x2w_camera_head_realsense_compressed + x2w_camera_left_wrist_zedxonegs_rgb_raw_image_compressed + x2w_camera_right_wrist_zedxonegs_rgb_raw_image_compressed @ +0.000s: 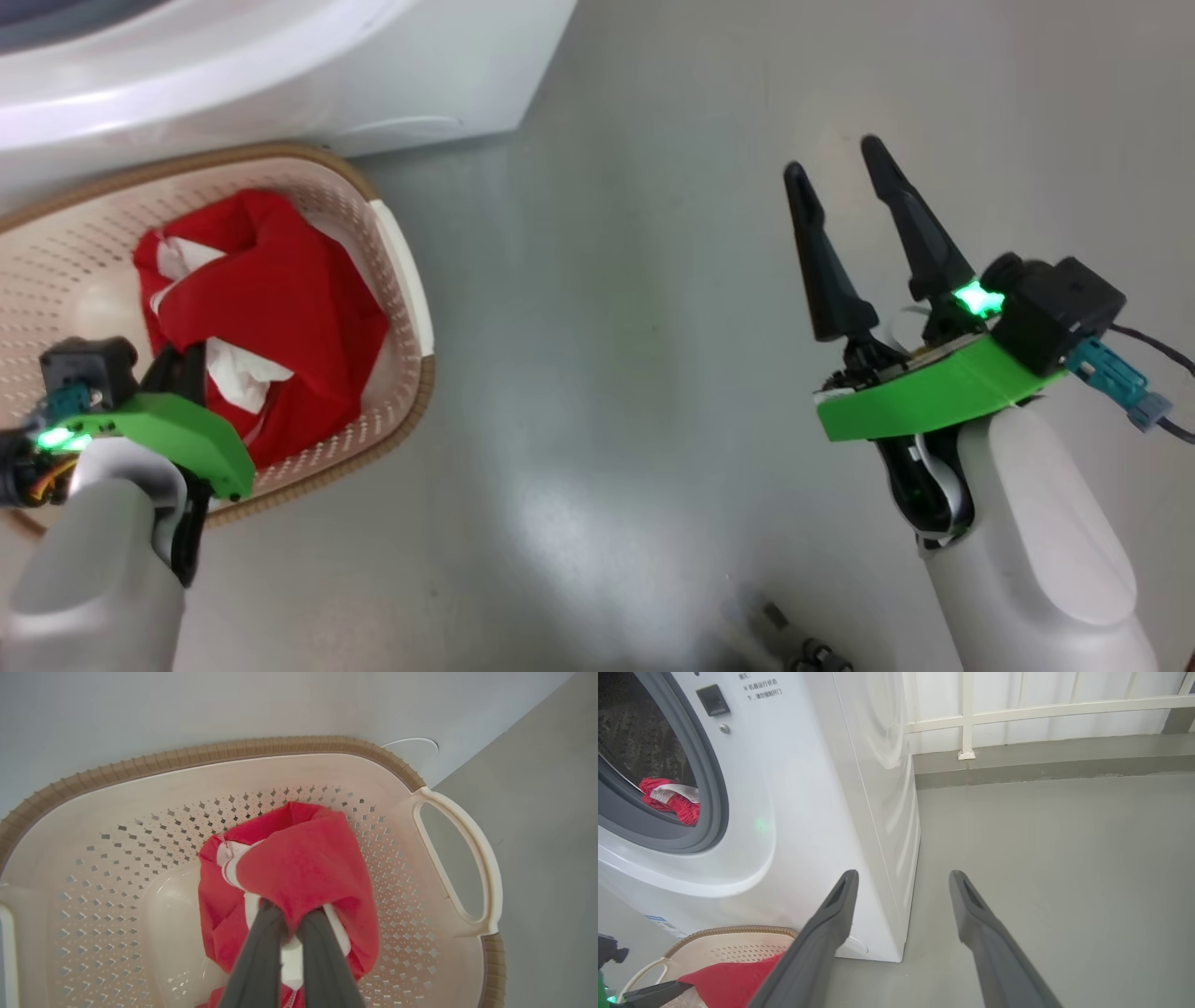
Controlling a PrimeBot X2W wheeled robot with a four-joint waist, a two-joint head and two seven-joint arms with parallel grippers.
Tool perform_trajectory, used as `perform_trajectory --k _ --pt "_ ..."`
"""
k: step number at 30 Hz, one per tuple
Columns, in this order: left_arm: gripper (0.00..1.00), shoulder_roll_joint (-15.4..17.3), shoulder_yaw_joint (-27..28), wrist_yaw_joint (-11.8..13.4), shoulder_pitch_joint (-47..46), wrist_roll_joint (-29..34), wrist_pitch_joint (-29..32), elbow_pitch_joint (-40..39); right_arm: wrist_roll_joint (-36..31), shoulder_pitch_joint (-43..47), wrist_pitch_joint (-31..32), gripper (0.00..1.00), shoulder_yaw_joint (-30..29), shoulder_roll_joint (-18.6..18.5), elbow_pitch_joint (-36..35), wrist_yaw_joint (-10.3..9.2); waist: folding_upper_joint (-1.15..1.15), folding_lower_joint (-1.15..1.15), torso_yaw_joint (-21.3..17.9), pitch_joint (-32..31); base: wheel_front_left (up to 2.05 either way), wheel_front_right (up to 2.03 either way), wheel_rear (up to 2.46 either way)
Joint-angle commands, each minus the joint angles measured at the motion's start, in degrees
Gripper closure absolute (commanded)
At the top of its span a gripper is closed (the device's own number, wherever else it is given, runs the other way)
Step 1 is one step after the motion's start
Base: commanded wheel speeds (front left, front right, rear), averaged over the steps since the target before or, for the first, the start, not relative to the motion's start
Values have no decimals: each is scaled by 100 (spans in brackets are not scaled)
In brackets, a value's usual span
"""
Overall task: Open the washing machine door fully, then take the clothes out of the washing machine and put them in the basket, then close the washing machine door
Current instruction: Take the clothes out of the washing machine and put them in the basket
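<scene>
Head view: right hand (834, 157) hangs wide open and empty, parked out of my way. Left wrist: left hand (292, 917) pinches the red garment (303, 868) low inside the basket (233, 749), ready for release. Right wrist: more red fabric (668, 802) sits inside the washing machine (808, 812).

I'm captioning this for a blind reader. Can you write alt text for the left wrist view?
The left gripper has its fingers closed on the red-and-white clothes, bunched inside the cream basket beside the white washing machine; grey floor at right.
</scene>
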Motion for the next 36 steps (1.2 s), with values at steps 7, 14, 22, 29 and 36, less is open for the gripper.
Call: perform_trajectory --k 7,14,22,29,36 --pt "100 349 -419 -16 -554 -287 -29 882 -79 -87 -27 0 289 87 -111 9 0 0 -279 444 0 0 0" --pt "100 452 -813 -16 -828 -665 81 1306 -94 -105 -27 0 317 106 -120 9 0 0 -359 548 0 0 0" --pt "0 502 -1029 -16 -908 -1049 13 1370 -124 -107 -27 0 271 112 -80 9 0 0 -295 464 0 0 0" --pt "0 467 -1132 -16 -845 -1349 -25 1162 -173 -52 -27 0 247 59 -17 9 0 0 -123 260 0 0 0" --pt "0 517 -906 -16 -676 -1434 -28 613 -188 18 -27 0 196 -56 25 9 0 0 80 20 0 0 0"
